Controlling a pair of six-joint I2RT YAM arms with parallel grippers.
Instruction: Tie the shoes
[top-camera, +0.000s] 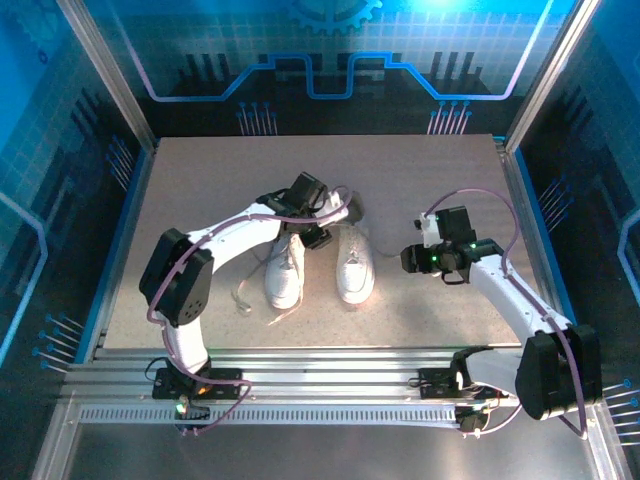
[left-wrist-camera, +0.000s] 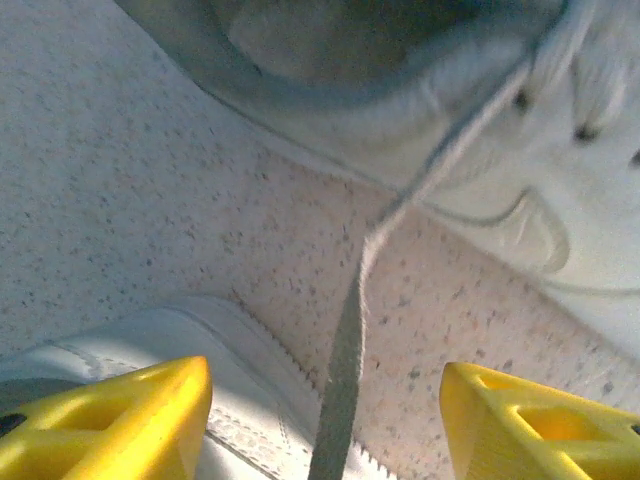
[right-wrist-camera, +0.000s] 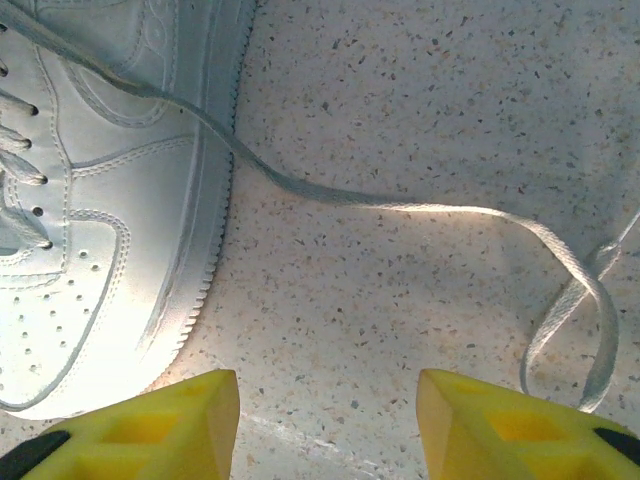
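The two white shoes stand side by side mid-table, the left shoe (top-camera: 285, 272) and the right shoe (top-camera: 355, 268). My left gripper (top-camera: 335, 226) hovers over their far ends. In the left wrist view it (left-wrist-camera: 325, 400) is open, its yellow fingers (left-wrist-camera: 120, 420) wide apart. A white lace (left-wrist-camera: 350, 330) runs loose between them, down from a shoe's greyish opening (left-wrist-camera: 330, 50). My right gripper (top-camera: 410, 258) sits just right of the right shoe. In the right wrist view it (right-wrist-camera: 328, 400) is open over bare table. That shoe (right-wrist-camera: 90, 220) lies at the left, and its lace (right-wrist-camera: 420, 208) trails right into a loop.
Loose lace ends (top-camera: 245, 290) lie on the table left of and in front of the left shoe. Metal rails (top-camera: 320, 385) run along the near edge. Blue enclosure walls (top-camera: 110, 120) ring the speckled tabletop (top-camera: 200, 180).
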